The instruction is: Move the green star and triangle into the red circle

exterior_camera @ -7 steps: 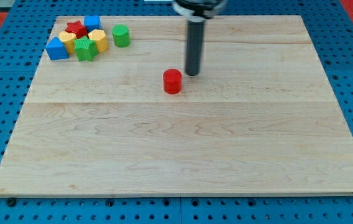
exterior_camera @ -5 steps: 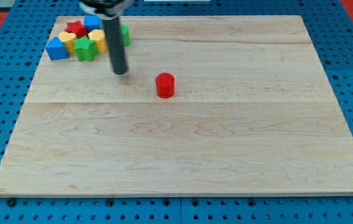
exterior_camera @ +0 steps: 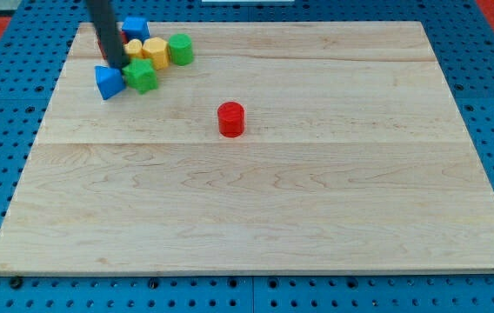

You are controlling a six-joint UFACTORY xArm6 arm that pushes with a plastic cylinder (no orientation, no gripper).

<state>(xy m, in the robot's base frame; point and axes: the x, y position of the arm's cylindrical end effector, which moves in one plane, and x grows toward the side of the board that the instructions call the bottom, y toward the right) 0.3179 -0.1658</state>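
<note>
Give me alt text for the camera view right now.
My tip sits in a block cluster at the board's upper left, touching the blue triangle and beside the green star. The red circle stands alone nearer the board's middle.

Pale wood board (exterior_camera: 317,191) – smooth, matt grain.
</note>
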